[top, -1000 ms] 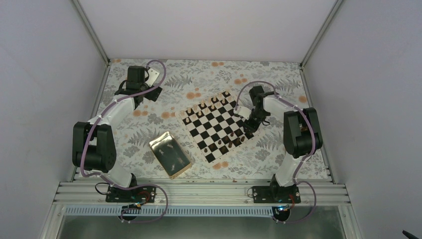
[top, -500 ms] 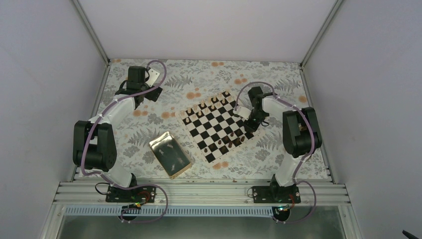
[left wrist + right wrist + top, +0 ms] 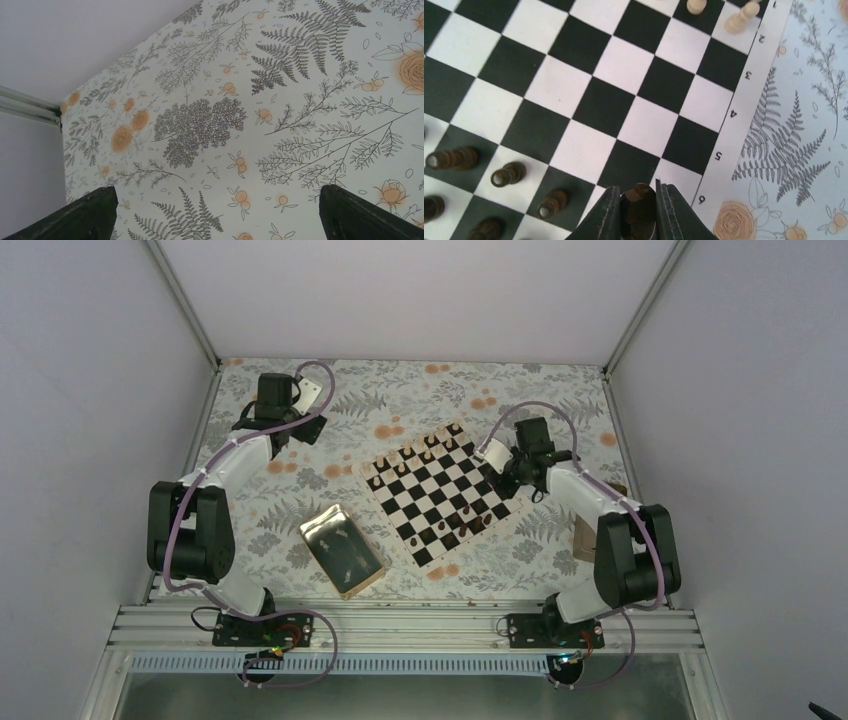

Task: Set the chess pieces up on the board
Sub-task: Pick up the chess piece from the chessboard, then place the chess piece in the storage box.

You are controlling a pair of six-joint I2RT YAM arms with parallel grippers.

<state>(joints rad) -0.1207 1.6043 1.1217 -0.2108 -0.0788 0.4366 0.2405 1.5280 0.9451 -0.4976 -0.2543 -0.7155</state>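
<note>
Your right gripper [image 3: 639,192] pinches a dark chess piece [image 3: 638,212], possibly a pawn, by the board [image 3: 744,100] rim. Your left gripper [image 3: 216,192] gapes wide.

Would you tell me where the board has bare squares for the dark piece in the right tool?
The middle rows of the board are bare, between the light pieces along its far edge and the dark pieces along its near edge; so are the squares ahead of the right tool and its dark piece. Both ends are crowded.
</note>
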